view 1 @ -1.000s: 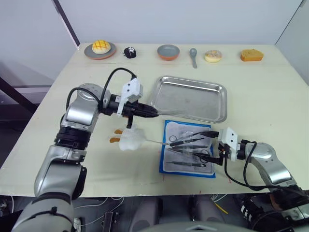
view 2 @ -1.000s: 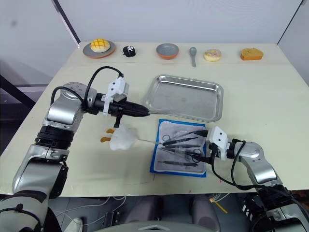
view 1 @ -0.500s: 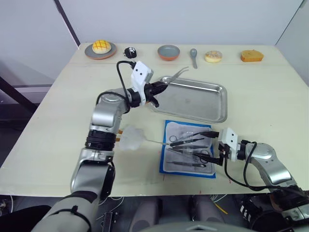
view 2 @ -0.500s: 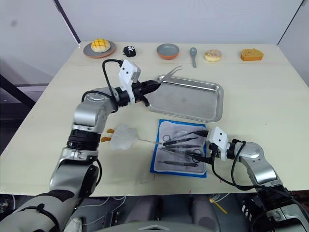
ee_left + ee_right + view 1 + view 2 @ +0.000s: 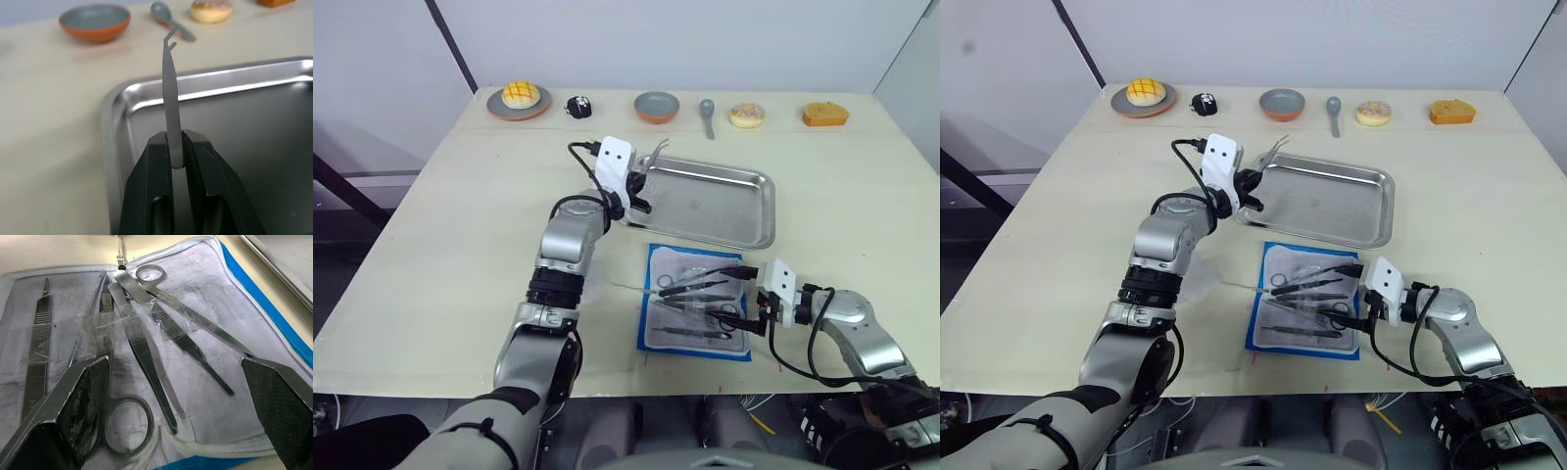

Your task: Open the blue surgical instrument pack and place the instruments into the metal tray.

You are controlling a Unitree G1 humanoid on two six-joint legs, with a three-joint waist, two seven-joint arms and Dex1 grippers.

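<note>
Over the surface, head views: left tool [image 5: 641, 176] poised above the near-left corner of the metal tray [image 5: 744, 230], pinching a slim curved instrument [image 5: 655, 153] that sticks up past the rim.
Same views, pack: blue surgical instrument pack [image 5: 650, 257] lying open just in front of the tray, pale lining up, the remaining instruments [image 5: 697, 287] fanned across it; right tool [image 5: 753, 297] at the pack's right edge.
Far edge: grey bowl [image 5: 655, 106], spoon [image 5: 706, 110], doughnut [image 5: 744, 115] and a plated bun [image 5: 518, 94] lined up well apart from the work.
Left wrist view, grip: black fingers [image 5: 159, 186] pressed together on the flat shank of the thin steel tool, its forked tip rising over the tray's back rim.
Left wrist view, tray: polished stainless, rounded corner, raised lip, bare floor directly beneath.
Right wrist view, tool state: fingers [image 5: 85, 401] spread wide to either side of the pack, holding nothing.
Right wrist view, contents: ring-handled scissors [image 5: 122, 396], forceps [image 5: 186, 320] and a ridged scalpel handle [image 5: 36, 347], partly under crinkled clear film on grey-white lining with white piped edging.
Step in hand: release into the tray, judged best done by moving further over the floor, lowering until the piece lies nearly flat, then parting the fingers so nothing bounces off the lip.
</note>
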